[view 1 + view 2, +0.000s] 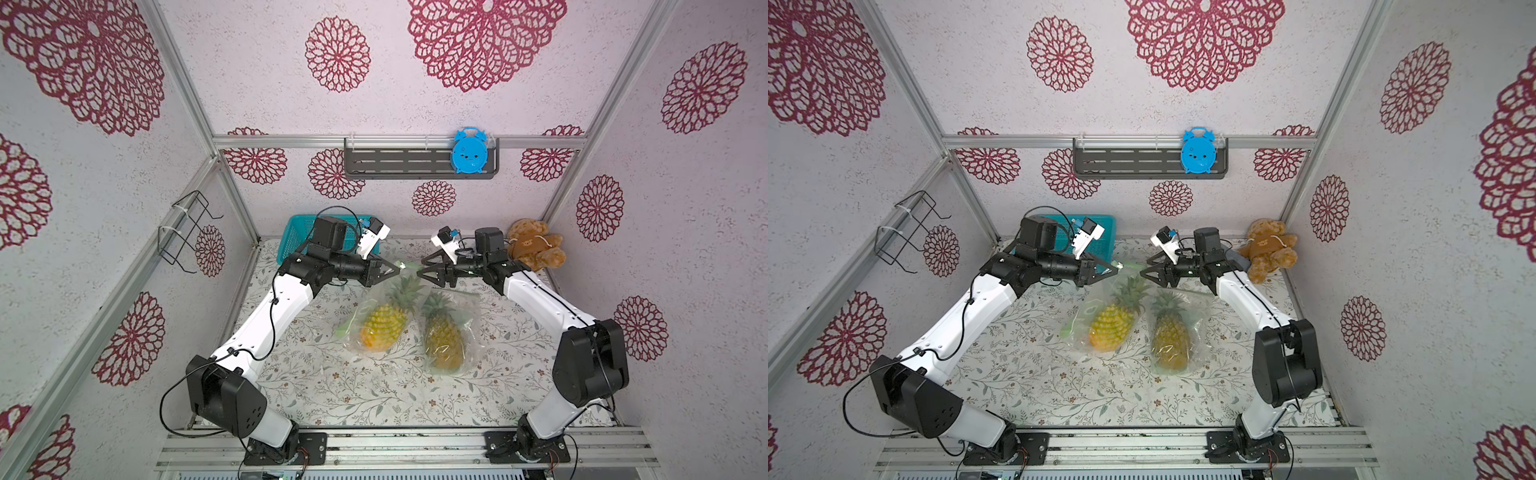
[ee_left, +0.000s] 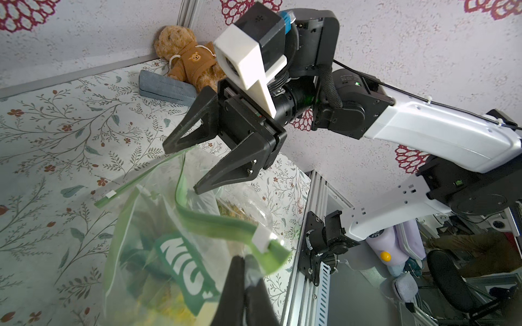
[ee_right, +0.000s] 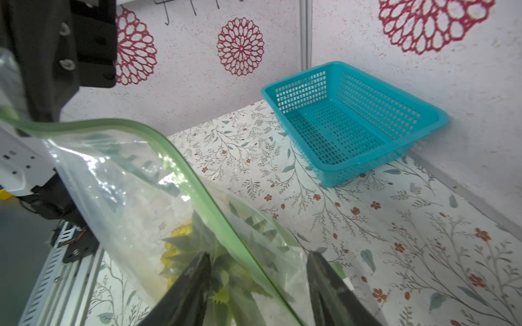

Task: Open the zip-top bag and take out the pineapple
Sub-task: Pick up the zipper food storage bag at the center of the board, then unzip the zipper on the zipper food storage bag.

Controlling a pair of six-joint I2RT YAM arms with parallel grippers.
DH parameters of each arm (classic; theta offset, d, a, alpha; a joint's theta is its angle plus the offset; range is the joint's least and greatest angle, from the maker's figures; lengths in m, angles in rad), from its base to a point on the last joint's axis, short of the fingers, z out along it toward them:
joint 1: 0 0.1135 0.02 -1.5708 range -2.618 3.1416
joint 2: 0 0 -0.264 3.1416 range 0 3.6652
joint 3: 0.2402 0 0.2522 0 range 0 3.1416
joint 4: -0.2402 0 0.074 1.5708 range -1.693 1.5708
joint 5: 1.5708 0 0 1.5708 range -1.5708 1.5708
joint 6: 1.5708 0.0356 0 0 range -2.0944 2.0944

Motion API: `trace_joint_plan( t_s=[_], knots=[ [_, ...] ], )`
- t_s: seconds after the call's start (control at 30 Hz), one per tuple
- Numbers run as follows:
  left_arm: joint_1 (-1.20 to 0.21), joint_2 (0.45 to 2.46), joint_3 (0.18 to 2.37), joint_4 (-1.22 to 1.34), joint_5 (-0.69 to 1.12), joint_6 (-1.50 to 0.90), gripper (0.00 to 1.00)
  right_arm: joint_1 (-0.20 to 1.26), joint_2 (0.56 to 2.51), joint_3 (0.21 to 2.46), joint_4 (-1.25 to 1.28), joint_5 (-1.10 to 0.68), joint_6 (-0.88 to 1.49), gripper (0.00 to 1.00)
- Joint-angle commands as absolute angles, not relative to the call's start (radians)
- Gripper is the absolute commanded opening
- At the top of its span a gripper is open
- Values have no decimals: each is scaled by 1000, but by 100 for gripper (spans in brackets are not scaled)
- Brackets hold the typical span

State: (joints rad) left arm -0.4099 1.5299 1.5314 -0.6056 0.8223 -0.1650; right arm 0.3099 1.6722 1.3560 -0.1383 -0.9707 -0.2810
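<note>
The left gripper (image 1: 397, 269) has its fingers closed tight on the green zip strip (image 2: 214, 223) of the zip-top bag (image 1: 365, 309) and holds up the bag's 12 o'clock end. The pineapple (image 1: 382, 322) is inside the bag, near the middle of the worktop (image 1: 316, 386). The right gripper (image 1: 419, 268), at 3 o'clock of the left one, has its fingers half apart, with the strip between them.
</note>
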Motion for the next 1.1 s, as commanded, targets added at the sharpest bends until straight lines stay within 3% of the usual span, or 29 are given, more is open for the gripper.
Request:
trace_joint_plan(
  t_s=[0.0, 0.1, 0.17, 0.33, 0.83, 1.07],
  knots=[
    [-417, 1491, 1563, -574, 865, -147, 0, 307, 1689, 1411, -199, -1108, -319, 56],
    [-417, 1487, 1559, -572, 864, -147, 0, 306, 1710, 1429, -218, -1111, -319, 39],
    [-417, 1482, 1553, -570, 848, -147, 0, 308, 1707, 1435, -213, -1091, -307, 23],
    [-415, 1452, 1511, -548, 764, -165, 0, 309, 1637, 1419, -157, -974, -269, 0],
    [-347, 1247, 1105, -123, 488, -423, 0, 426, 1480, 1483, -324, -615, -356, 0],
    [-314, 1177, 955, 36, 477, -487, 3, 480, 1497, 1473, -362, -574, -357, 0]
  ],
)
